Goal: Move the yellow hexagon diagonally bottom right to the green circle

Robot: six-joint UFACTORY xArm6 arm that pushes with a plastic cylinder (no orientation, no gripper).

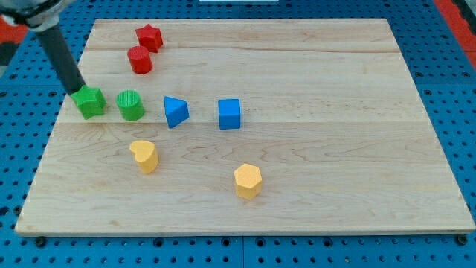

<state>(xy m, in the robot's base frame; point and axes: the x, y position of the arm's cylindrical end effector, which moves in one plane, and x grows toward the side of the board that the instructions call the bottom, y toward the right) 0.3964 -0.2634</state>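
Note:
The yellow hexagon (248,181) lies on the wooden board toward the view's bottom, near the middle. The green circle (130,105) stands at the view's left, well up and left of the hexagon. My tip (75,91) is at the far left, touching the upper left of a green star-like block (90,102), which sits just left of the green circle. The tip is far from the yellow hexagon.
A yellow heart-like block (144,156) lies below the green circle. A blue triangle (175,112) and a blue cube (230,114) sit right of the circle. A red star (149,36) and a red cylinder (140,59) are at the top left. The board (357,149) rests on a blue pegboard.

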